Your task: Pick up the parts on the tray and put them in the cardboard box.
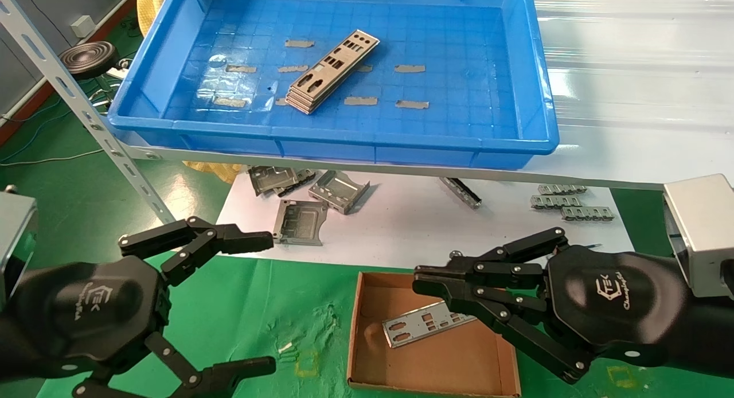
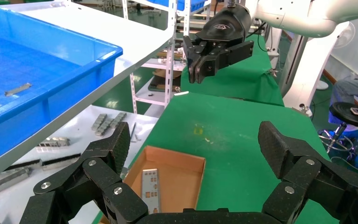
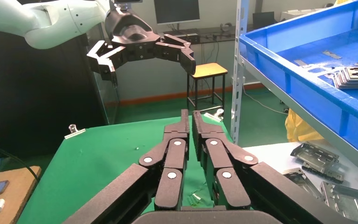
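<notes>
Fingers of the right gripper (image 1: 421, 279) are pressed together over the cardboard box (image 1: 367, 375) where one plate (image 1: 421, 325) lies, while the left gripper (image 1: 269, 300) is held wide apart beside it.

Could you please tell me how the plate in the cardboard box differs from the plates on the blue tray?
The plate in the cardboard box lies alone on the floor of the cardboard box; the plates on the tray are a stack of several. The box sits low on the green mat, the blue tray up on the shelf. Both show the same thin silver strip with punched cut-outs.
</notes>
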`<state>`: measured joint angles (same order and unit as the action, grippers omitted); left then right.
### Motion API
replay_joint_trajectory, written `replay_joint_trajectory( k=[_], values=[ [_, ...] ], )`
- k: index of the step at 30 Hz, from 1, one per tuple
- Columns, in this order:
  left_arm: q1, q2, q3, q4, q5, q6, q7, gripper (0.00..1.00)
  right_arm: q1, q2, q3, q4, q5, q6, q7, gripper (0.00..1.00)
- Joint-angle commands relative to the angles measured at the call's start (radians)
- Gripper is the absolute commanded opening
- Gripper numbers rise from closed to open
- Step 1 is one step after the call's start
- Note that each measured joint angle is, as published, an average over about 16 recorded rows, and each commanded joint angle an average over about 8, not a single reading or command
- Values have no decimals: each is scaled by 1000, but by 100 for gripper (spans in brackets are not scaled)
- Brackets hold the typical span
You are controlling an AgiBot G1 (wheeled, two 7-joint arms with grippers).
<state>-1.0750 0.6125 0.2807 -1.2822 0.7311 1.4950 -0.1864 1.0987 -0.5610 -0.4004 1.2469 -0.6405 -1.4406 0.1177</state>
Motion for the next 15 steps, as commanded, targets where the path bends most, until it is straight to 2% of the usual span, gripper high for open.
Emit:
replay_joint_trajectory(
  k=[1, 10, 15],
  values=[
    [0, 0, 0, 0, 0, 0, 0, 100, 0, 0, 0, 0, 0, 0, 0, 0],
    [-10, 6, 4, 3, 5, -7, -10, 100, 0, 0, 0, 0, 0, 0, 0, 0],
    [-100, 53, 27, 25, 51, -37, -37, 100, 0, 0, 0, 0, 0, 0, 0, 0]
  ],
)
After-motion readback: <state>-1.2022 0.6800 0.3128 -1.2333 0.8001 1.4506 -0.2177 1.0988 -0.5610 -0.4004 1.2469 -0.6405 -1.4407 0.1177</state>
